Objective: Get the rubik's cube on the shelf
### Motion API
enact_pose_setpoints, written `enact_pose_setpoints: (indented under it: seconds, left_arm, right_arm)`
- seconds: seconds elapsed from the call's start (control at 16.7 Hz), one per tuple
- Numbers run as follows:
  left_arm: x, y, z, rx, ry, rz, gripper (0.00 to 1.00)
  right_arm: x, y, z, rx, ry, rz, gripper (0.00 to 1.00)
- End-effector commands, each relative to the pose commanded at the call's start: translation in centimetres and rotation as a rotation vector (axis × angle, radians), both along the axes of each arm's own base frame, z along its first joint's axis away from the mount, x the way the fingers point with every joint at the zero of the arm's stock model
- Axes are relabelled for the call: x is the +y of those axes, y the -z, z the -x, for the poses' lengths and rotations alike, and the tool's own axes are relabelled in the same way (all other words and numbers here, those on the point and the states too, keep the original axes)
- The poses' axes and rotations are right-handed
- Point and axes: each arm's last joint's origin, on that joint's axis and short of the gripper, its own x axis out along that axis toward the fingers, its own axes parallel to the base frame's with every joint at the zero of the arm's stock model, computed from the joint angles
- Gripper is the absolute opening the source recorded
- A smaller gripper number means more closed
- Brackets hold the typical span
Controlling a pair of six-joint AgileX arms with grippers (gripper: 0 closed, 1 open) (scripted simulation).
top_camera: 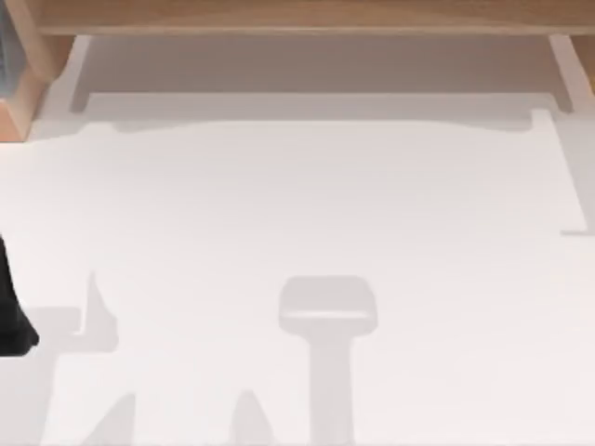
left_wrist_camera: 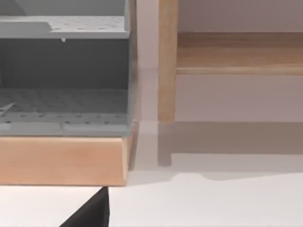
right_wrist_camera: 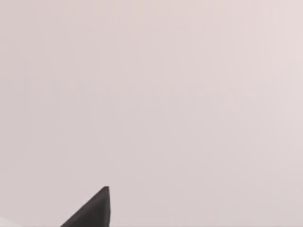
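One long light-brown wooden shelf board [top_camera: 307,17] spanning the 12 o'clock edge of the top view, raised above the white tabletop [top_camera: 297,214] between side supports, with a band of shade beneath it. Seen again from the left wrist camera as a horizontal wooden plank [left_wrist_camera: 236,52] joined to an upright wooden post [left_wrist_camera: 166,61] ending above the table.

Just beside that post, a grey perforated rack [left_wrist_camera: 64,71] of two tiers, seated on a light wooden base [left_wrist_camera: 61,161]; in the top view, tucked into the 10 o'clock corner, close to the shelf's end.

Left arm [top_camera: 11,311] entering as a dark shape at the 9 o'clock edge of the top view, low over the table, wrist camera levelled toward the rack and shelf post. Left gripper [left_wrist_camera: 92,213] showing as a dark wedge above the white surface. Right gripper [right_wrist_camera: 92,210] likewise a dark wedge, set against a plain pale background. Grip state of either: cannot tell.

Soft grey shadows lying across the tabletop from 6 to 8 o'clock.
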Motion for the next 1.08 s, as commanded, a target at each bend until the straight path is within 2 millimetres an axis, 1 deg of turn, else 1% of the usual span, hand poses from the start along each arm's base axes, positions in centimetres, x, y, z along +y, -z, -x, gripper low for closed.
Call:
enact_pose_setpoints:
  seconds: [0.12,0.24,0.36,0.48,0.66,0.78,0.9,1.08]
  left_arm:
    - [0.0,0.0,0.0,0.0,0.0,0.0,1.0]
    - [0.0,0.0,0.0,0.0,0.0,0.0,1.0]
    - [0.0,0.0,0.0,0.0,0.0,0.0,1.0]
    - [0.0,0.0,0.0,0.0,0.0,0.0,1.0]
    - [0.0,0.0,0.0,0.0,0.0,0.0,1.0]
    - [0.0,0.0,0.0,0.0,0.0,0.0,1.0]
    - [0.0,0.0,0.0,0.0,0.0,0.0,1.0]
    - [0.0,0.0,0.0,0.0,0.0,0.0,1.0]
  right_arm:
    - [-0.7,-2.5,-2.4,0.018,0.042,-0.135,1.0]
    - [-0.5,-4.8,-5.0,0.053,0.076,-0.282,1.0]
    - [0.8,-6.5,-7.6,0.112,0.105,-0.437,1.0]
    - [2.9,-7.5,-10.2,0.195,0.134,-0.589,1.0]
    - [6.8,-7.9,-13.4,0.356,0.193,-0.788,1.0]
    - [9.5,-7.6,-14.9,0.472,0.247,-0.89,1.0]
    - [11.7,-7.1,-16.0,0.578,0.311,-0.966,1.0]
    - [13.8,-5.8,-17.0,0.7,0.407,-1.035,1.0]
